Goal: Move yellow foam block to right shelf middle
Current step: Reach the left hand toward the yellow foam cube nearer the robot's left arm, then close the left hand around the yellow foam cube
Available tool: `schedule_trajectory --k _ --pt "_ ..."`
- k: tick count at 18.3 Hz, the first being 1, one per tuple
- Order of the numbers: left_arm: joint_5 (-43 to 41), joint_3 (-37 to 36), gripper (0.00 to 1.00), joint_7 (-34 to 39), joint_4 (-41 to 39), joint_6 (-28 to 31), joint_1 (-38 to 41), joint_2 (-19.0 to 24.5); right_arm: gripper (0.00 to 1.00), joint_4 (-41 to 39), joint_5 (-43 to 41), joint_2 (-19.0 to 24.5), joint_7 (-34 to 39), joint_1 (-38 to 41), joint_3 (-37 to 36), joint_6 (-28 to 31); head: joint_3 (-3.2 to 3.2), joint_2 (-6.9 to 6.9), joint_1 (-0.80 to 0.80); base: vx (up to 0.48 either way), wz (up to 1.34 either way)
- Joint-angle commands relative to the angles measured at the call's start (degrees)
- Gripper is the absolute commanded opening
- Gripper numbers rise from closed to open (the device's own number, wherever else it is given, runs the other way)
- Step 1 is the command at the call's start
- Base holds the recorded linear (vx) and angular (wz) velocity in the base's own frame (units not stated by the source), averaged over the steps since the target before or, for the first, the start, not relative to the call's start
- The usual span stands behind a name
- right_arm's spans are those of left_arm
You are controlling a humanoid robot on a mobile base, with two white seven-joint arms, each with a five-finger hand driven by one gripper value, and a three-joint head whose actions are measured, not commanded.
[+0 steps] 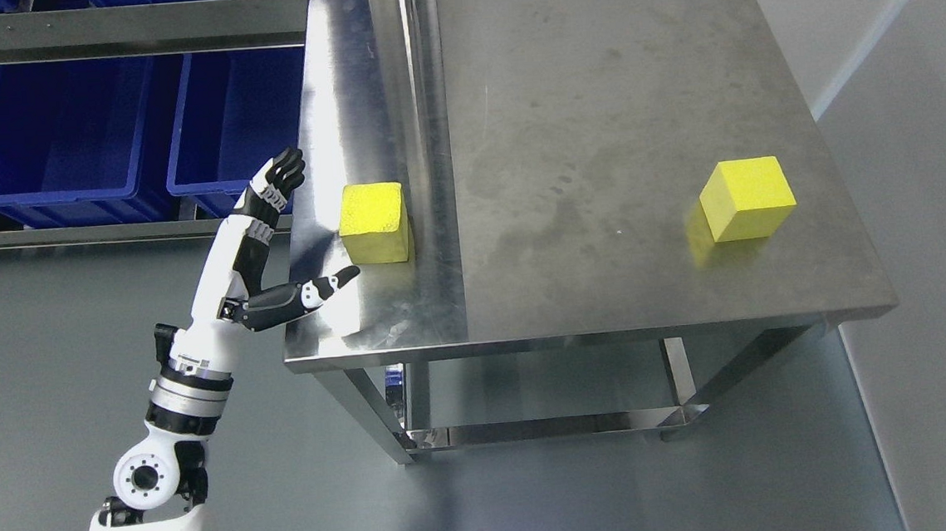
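While unlabelled (both): yellow foam blocks [374, 221]

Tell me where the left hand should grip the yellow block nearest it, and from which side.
Probably its near and far vertical faces, coming in from the left. The left yellow block sits flat and square; the open left hand is still just left of it, thumb near, fingers far.

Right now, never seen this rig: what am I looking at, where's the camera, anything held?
One picture, taken from a camera on a humanoid robot's head, looking down. The white arm from the lower left ends in the left robot hand, fingers spread, holding nothing, beside a steel table. Two yellow foam blocks sit on it: the left block near the hand, the right block toward the far side. Blue bins sit on a rack upper left. The right arm is out of view.
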Motion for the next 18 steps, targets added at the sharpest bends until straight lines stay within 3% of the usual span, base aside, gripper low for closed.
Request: schedule_trajectory --k 1,8,11,13,15,18 --pt "-9.7 -0.8 1.00 -1.2 1.1 2.4 -5.8 4.9 1.00 -1.0 0.0 -1.0 -0.1 1.1 0.0 0.0 0.00 0.00 0.00 0.000 0.00" --pt "-14.3 -8.1 1.00 -10.9 7.2 6.0 -13.3 6.1 1.00 -1.0 0.0 -1.0 -0.2 1.1 0.0 0.1 0.00 0.00 0.00 0.000 0.00" --pt "-16.5 -10.8 1.00 -11.0 11.6 12.0 -17.8 5.2 1.00 -1.0 0.0 -1.0 -0.2 1.1 0.0 0.0 0.00 0.00 0.00 0.000 0.00" --pt "-17.7 -11.5 0.91 -11.1 12.9 13.0 -20.3 5.0 1.00 -1.0 0.0 -1.0 -0.2 1.1 0.0 0.0 0.00 0.00 0.00 0.000 0.00" --pt "-20.9 -14.3 0.75 -11.2 13.0 13.1 -20.7 4.8 1.00 -1.0 0.0 -1.0 -0.2 1.1 0.0 0.0 0.00 0.00 0.00 0.000 0.00" --pt "-21.8 -17.6 0.65 -13.8 13.0 13.2 -19.7 4.1 1.00 -1.0 0.0 -1.0 -0.2 1.1 0.0 0.0 0.00 0.00 0.00 0.000 0.00"
